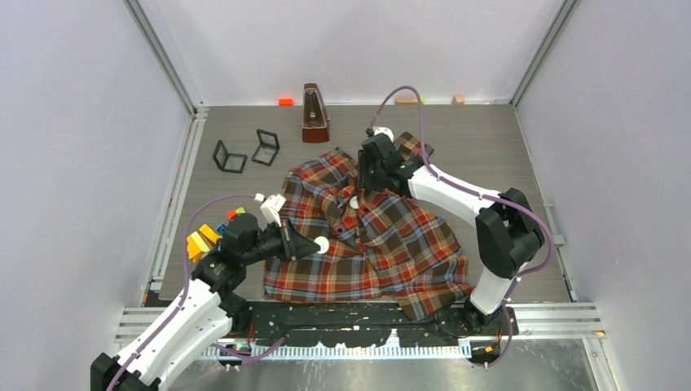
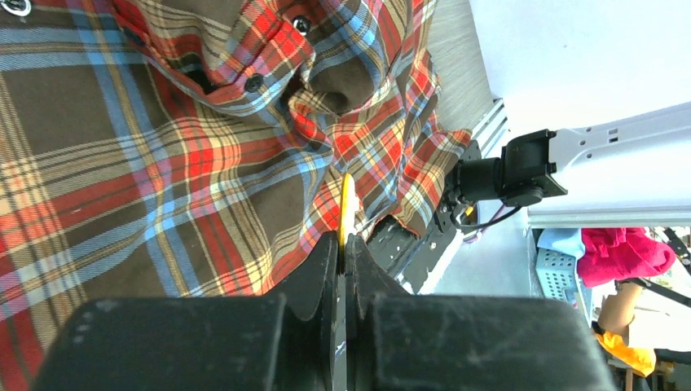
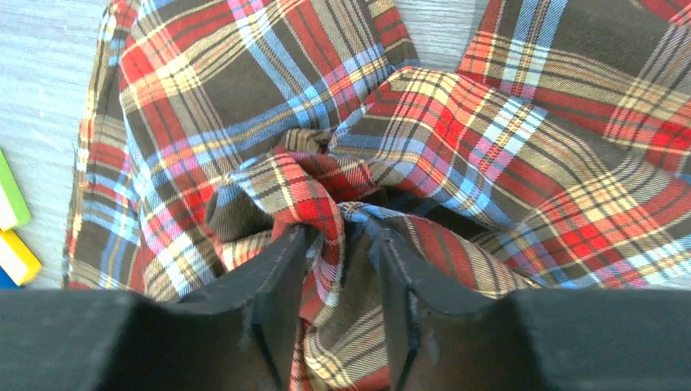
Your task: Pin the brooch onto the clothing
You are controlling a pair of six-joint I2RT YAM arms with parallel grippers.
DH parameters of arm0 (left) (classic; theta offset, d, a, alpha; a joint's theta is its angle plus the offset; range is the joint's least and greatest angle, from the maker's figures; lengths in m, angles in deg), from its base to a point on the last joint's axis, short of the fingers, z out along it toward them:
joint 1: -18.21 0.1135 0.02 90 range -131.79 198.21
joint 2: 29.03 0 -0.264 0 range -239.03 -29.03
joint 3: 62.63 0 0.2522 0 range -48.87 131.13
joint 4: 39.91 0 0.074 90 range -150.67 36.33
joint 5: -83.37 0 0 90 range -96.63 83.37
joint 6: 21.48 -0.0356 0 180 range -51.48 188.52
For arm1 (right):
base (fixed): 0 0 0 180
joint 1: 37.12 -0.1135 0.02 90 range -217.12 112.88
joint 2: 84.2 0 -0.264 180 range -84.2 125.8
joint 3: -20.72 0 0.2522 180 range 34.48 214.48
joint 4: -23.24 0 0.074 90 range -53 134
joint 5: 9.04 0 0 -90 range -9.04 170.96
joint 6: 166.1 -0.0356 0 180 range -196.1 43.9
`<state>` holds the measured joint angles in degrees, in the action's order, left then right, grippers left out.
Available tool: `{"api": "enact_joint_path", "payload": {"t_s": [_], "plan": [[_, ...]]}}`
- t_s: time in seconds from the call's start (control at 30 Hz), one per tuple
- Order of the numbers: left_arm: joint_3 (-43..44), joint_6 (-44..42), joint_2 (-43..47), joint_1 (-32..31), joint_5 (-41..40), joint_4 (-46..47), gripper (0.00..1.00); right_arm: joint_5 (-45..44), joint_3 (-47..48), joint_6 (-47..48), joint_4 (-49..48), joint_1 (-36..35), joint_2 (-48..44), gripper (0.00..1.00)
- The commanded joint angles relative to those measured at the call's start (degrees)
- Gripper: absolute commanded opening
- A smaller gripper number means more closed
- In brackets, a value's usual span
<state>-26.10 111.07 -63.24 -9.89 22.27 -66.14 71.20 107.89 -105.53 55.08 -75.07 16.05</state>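
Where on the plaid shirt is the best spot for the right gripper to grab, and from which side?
Take the shirt by the raised, bunched fold, coming straight down from above. It stands up off the table as a ridge, so jaws fit either side; flat cloth offers no edge. The right gripper straddles it.

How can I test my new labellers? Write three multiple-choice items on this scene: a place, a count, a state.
1. Where is the metronome? A) beyond the shirt, at the far side B) on the shirt C) under the shirt
2. How many black frames are there? A) one B) two C) four
3. The left end effector is: A) wide open B) out of view C) shut on the brooch
Answers: A, it stands past the shirt; B, two lie left of the shirt; C, jaws meet on a thin yellow edge.
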Motion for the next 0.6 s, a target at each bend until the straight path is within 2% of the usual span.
{"api": "enact_joint_path", "payload": {"t_s": [0.0, 0.07, 0.3, 0.4, 0.57], "plan": [[-1.43, 5.35, -0.77, -5.17, -7.35, 9.91, 0.00, 0.38, 0.60, 3.49, 4.02, -0.37, -8.03, 0.55], [-0.85, 5.72, -3.35, -8.80, -10.74, 12.03, 0.00, -0.11, -1.68, 3.37, 7.49, -0.37, -12.39, 0.60], [4.23, 6.72, -18.04, -22.33, -20.92, 24.51, 0.00, -3.07, -12.27, -1.19, 15.06, -0.37, -26.51, 0.64], [7.24, 7.11, -24.90, -26.71, -24.24, 28.63, 0.00, -0.99, -17.57, -1.25, 13.56, -0.37, -30.45, 0.65], [10.38, 9.02, -32.74, -28.13, -24.52, 34.32, 0.00, 4.17, -23.54, -0.78, 7.00, -0.30, -31.73, 0.65]]}}
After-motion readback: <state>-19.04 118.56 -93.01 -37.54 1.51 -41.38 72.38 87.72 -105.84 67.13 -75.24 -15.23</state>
